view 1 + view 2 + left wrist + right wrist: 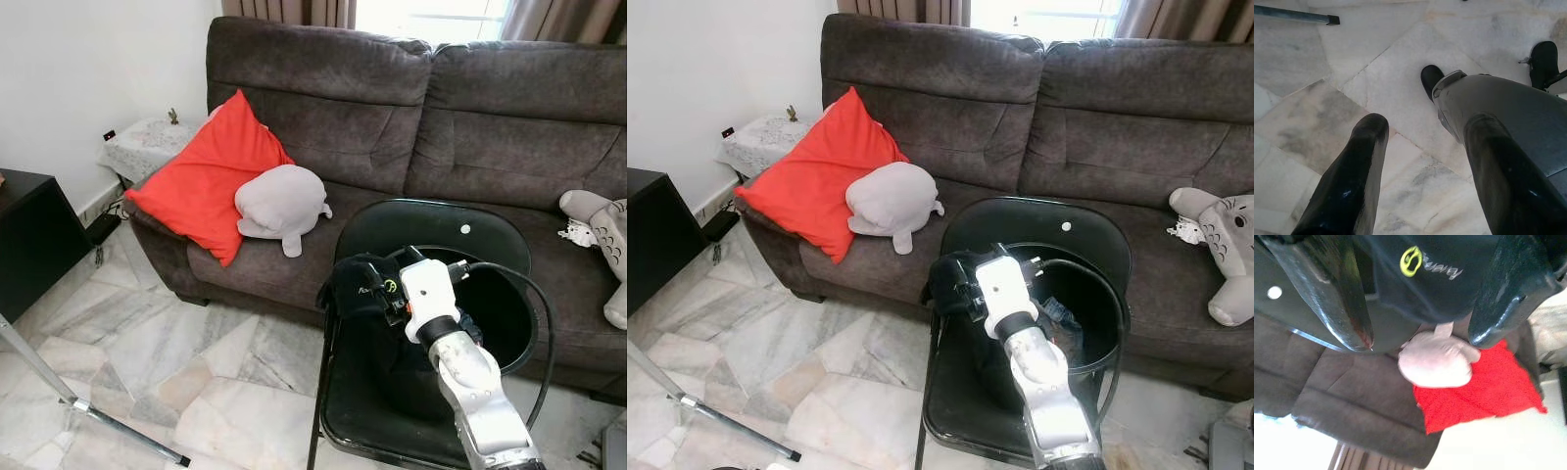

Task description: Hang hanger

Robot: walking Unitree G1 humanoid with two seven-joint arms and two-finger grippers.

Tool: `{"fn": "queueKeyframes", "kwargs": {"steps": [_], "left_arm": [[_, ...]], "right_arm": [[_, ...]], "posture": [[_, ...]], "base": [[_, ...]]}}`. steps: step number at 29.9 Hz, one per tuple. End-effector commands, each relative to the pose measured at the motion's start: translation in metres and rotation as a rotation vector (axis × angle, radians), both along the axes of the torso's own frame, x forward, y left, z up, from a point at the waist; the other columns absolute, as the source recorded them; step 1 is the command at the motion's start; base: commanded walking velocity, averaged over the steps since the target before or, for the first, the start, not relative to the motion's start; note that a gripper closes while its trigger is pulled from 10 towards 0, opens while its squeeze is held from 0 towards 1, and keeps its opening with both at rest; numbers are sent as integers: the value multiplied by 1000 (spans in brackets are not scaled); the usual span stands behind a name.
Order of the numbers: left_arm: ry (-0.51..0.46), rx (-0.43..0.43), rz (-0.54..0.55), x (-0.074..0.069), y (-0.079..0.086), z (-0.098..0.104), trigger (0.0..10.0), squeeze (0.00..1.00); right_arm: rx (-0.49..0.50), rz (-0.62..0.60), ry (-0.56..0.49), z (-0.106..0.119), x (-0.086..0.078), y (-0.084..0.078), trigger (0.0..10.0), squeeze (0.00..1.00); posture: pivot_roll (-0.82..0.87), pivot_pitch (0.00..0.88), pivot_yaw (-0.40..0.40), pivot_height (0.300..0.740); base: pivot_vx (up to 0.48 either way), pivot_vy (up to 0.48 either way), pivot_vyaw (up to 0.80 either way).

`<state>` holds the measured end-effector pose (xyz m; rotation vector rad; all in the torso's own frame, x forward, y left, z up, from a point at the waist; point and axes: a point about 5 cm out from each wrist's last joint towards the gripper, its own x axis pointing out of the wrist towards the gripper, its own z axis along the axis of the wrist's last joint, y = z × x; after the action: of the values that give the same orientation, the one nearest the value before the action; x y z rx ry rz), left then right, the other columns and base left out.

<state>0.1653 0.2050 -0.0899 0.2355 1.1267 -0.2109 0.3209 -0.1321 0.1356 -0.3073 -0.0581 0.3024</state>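
Note:
A black garment [361, 284] with a yellow logo [1411, 261] is draped over the left rim of a black bin by my right gripper [370, 291], above the left edge of a black chair [431, 220]. In the right wrist view the cloth [1420, 289] lies between the two black fingers [1337, 293], and the gripper [1420, 335] is open. I cannot make out a hanger inside the cloth. My left gripper [1425, 132] hangs open over the marble floor [1386, 73], beside my own grey leg [1508, 112].
A brown sofa [323, 88] stands behind the chair with a red cushion [201, 176], a grey plush [282, 201] and another plush [607, 235] at the right. A metal stand leg [88, 406] crosses the floor at left. A black cabinet [29, 235] stands far left.

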Motion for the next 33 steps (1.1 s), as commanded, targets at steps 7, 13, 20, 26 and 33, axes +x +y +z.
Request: {"fn": "queueKeyframes", "kwargs": {"steps": [7, 13, 20, 26, 33], "left_arm": [[18, 11, 1, -3, 3, -1, 10000, 0], [20, 12, -5, -2, 4, 0, 10000, 0], [18, 9, -8, -1, 3, 0, 10000, 0], [20, 12, -6, -2, 4, 0, 10000, 0], [22, 10, -6, -2, 4, 0, 10000, 0]], "right_arm": [[39, 80, 86, -7, -24, 4, 10000, 1000], [-14, 66, 170, -24, -39, -9, 10000, 0], [-111, 70, 243, -36, -38, -10, 10000, 0], [-142, 88, 236, -35, -27, -11, 10000, 0], [-171, 43, 294, -42, -18, -16, 10000, 0]], "posture": [[-36, 21, 39, 740], [-50, 21, 41, 740], [-42, 18, 41, 740], [-39, 19, 42, 740], [-31, 22, 41, 740]], "base": [[0, 0, 0], [0, 0, 0], [0, 0, 0], [0, 0, 0], [0, 0, 0]]}}
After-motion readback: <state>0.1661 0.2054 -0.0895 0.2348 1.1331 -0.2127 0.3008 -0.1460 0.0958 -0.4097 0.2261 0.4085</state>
